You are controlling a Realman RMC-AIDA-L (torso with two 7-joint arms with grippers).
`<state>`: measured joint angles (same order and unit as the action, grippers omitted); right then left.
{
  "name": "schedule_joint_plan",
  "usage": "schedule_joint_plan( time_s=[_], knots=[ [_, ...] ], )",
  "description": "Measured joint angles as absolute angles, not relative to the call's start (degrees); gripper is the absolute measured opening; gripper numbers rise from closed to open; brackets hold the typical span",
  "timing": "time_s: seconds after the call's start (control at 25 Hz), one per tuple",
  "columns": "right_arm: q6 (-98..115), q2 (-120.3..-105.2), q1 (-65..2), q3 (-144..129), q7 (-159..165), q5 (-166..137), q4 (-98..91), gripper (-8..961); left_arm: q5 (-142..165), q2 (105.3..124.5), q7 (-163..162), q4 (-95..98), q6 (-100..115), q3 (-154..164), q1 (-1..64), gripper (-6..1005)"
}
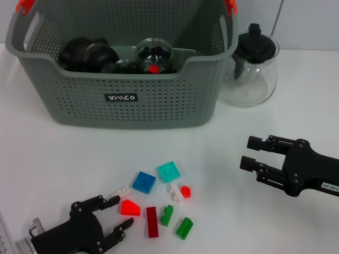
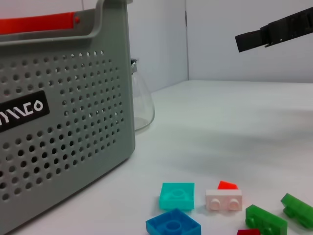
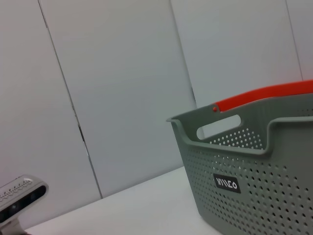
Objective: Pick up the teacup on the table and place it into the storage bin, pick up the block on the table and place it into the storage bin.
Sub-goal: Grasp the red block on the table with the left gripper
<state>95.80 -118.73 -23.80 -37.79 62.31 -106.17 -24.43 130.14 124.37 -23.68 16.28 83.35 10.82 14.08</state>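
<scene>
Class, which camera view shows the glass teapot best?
The head view: the whole glass teapot with its black lid appears beside the storage bin. The left wrist view shows only a sliver behind the bin's corner; the right wrist view shows none.

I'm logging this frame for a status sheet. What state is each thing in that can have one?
storage bin: upright, already holding dark items and a glass piece
glass teapot: upright beside the bin, black lid on
blocks: loose on the table, none held
left gripper: open, empty, beside the red block
right gripper: open, empty, above the table
</scene>
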Motion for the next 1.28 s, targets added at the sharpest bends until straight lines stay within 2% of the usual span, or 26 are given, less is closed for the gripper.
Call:
schedule_joint_plan(
  time_s=[0.68,1.28],
  knots=[
    [95.8,-118.69,-23.82,-37.79,62.31,-106.17,-24.42,556,130.56,124.31,-23.46,15.04,81.32,11.25,16.38,510],
    [95.8,-118.65,-24.07,-37.79,62.31,-106.18,-24.34,558,130.7,124.35,-23.47,16.06,84.94,12.04,14.49,508]
  ],
)
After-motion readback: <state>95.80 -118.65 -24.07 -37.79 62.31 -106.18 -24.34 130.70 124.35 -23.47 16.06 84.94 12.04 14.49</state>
